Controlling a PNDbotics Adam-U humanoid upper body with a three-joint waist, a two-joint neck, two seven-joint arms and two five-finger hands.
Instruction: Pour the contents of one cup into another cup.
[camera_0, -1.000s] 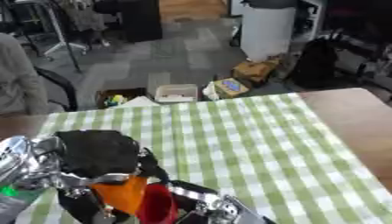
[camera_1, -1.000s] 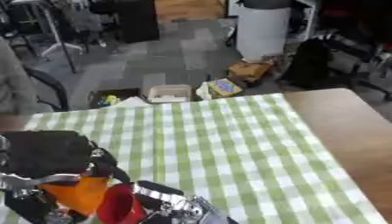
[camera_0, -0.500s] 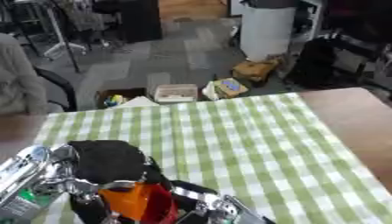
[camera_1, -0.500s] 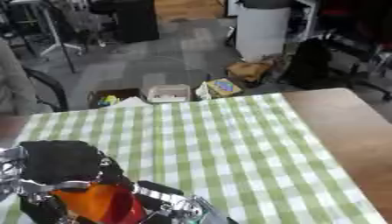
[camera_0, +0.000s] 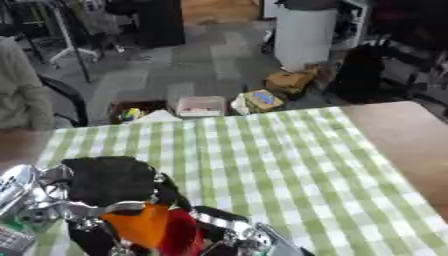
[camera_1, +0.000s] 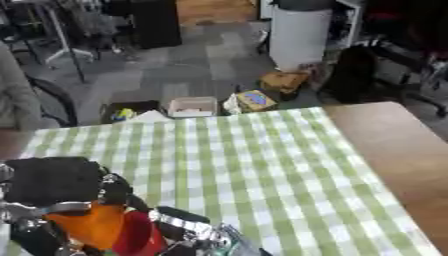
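Right at the bottom edge, closest to you, you've got the orange plastic cup (camera_0: 138, 225) sitting in your left hand (camera_0: 109, 187), fingers curled round its upper part under that black hand cover. Touching it on its right side is the red plastic cup (camera_0: 181, 232), and your right hand (camera_0: 229, 236) comes up from the lower edge next to it. That hand looks like it's wrapped round the red one, but the silver bits blur together down there, so you honestly can't tell.

Handling-wise, my guess is both cups are light, thin-walled plastic: a bit smooth, and they'll flex if you squeeze the rim. Take them around the middle of the wall, not at the lip, and keep the receiving cup upright. Whatever's inside isn't visible in either view, so tip slowly.

View differences: the right eye view shows more of the red cup's rounded side (camera_1: 140, 234) and pushes your left hand against the left border, cutting off its outer edge. The left eye view keeps the whole hand plus the silver wrist (camera_0: 19, 182) beside it.

Further out, the green and white checked tablecloth (camera_0: 280, 160) runs back bare, with the brown wooden tabletop (camera_0: 402, 135) showing on the right. Beyond the table there's floor clutter and a white cylindrical bin (camera_0: 304, 35).
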